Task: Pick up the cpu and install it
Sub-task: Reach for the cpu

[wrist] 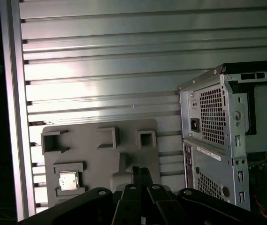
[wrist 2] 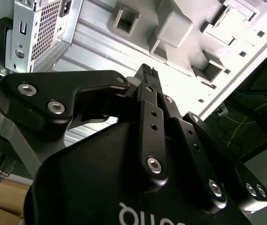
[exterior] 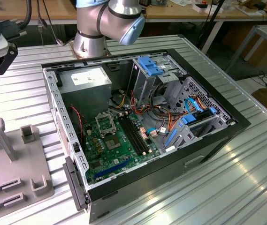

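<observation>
The gripper [wrist: 141, 170] is pinched shut and holds nothing. The cpu [wrist: 68, 180] lies in the grey tray [wrist: 95, 164] below it, well apart.

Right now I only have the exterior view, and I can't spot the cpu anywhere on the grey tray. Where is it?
Observer: In the first wrist view the cpu lies flat in a square pocket near one corner of the grey tray, on the side away from the computer case.
Operator: Is the end effector holding anything?
Observer: No. In the first wrist view the end effector is shut with nothing between its tips, pointing at the tray and clear of the cpu.
</observation>
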